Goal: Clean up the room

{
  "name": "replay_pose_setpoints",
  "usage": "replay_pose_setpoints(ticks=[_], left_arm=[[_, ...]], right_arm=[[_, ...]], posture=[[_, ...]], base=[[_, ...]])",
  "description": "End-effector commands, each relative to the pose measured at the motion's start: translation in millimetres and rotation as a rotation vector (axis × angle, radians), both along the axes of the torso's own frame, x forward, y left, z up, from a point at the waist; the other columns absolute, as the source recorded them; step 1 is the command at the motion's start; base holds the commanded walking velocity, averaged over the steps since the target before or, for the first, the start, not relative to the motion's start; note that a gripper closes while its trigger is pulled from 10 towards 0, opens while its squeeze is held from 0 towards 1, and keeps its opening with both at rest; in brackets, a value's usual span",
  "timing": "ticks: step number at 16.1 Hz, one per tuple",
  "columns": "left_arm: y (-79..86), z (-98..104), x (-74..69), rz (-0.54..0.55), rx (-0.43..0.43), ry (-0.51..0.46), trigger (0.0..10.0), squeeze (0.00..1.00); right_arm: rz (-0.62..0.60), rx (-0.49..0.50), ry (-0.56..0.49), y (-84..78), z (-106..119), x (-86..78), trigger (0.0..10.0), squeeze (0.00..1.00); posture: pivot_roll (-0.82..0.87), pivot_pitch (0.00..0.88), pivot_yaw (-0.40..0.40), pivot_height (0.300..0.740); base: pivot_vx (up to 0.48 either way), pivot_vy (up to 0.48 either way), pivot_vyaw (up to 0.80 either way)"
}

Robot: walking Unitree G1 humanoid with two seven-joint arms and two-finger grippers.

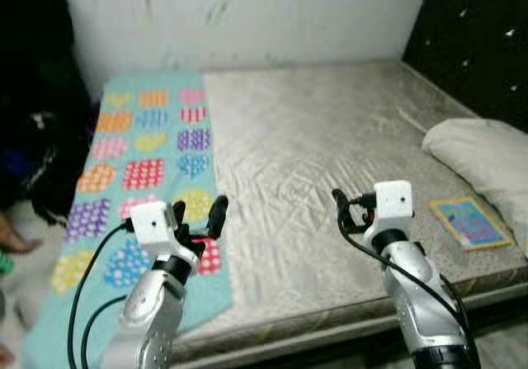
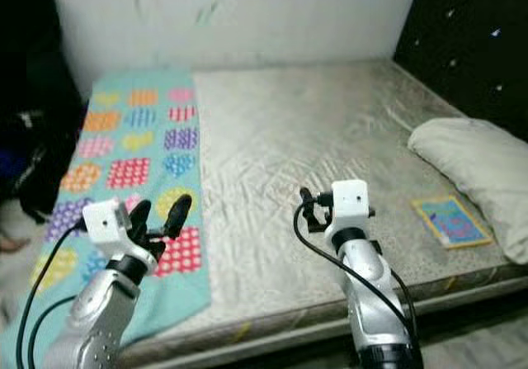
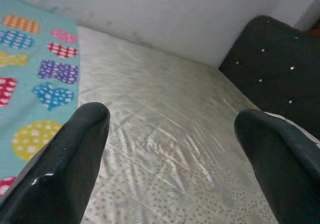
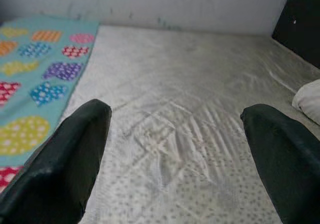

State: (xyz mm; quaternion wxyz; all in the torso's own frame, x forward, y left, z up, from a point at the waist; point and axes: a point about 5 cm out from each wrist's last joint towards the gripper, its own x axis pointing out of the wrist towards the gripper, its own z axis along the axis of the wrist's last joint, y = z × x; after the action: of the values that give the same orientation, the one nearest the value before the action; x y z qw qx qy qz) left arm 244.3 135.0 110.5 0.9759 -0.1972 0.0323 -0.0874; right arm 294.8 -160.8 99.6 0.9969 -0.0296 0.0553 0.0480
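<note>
Bed (image 1: 313,146): a bare, wrinkled grey mattress fills the middle of the scene, set against a pale wall (image 1: 247,14).
Blanket (image 1: 148,163): a teal blanket with coloured hearts and dotted patches lies along the robot's left side of the bed, its near end hanging over the edge.
Pillow (image 1: 487,158): a pale pillow rests at the right side of the bed, just beside the dark studded headboard (image 1: 478,30).
Book (image 1: 469,222): a thin colourful book lies flat on the mattress near the front right corner, just beside the pillow.
Left gripper (image 1: 200,218): raised over the near edge of the blanket, fingers (image 3: 75,154) apart, holding nothing.
Right gripper (image 1: 345,206): raised over the bare mattress, well apart from the book, fingers (image 4: 65,164) spread wide and empty.
</note>
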Motion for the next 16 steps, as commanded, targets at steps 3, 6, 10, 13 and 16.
replay_pose_setpoints(ticks=[3, 6, 10, 13, 16], left_arm=[[4.0, 0.0, 0.8, 0.016, 0.010, 0.008, 10.0, 0.00], [4.4, -0.5, 1.2, 0.024, 0.019, 0.010, 10.0, 0.00], [6.8, -0.7, 1.8, 0.045, 0.032, 0.008, 10.0, 0.00], [11.1, -4.8, 0.4, 0.070, 0.051, 0.032, 10.0, 0.00], [14.6, -9.5, 0.8, 0.080, 0.067, 0.053, 10.0, 0.00]], right_arm=[[0.021, 0.005, -0.018, 6.0, 5.2, 2.1, 10.0, 0.00], [0.029, 0.004, -0.015, 6.7, 4.8, 1.9, 10.0, 0.00], [0.047, 0.002, -0.013, 10.6, 4.8, 2.6, 10.0, 0.00], [0.047, -0.014, -0.004, 10.6, 2.8, 3.2, 10.0, 0.00], [0.044, -0.029, -0.001, 10.6, 1.8, 5.3, 10.0, 0.00]], posture=[[-0.10, 0.000, -0.025, 0.740], [-0.10, 0.000, -0.024, 0.740], [-0.10, 0.000, -0.024, 0.740], [-0.09, 0.000, -0.025, 0.740], [-0.09, 0.000, -0.024, 0.740]], base=[[0.000, 0.480, 0.00], [0.000, 0.480, 0.00], [0.000, 0.107, 0.00], [0.000, 0.000, 0.00], [0.000, 0.000, 0.00]])
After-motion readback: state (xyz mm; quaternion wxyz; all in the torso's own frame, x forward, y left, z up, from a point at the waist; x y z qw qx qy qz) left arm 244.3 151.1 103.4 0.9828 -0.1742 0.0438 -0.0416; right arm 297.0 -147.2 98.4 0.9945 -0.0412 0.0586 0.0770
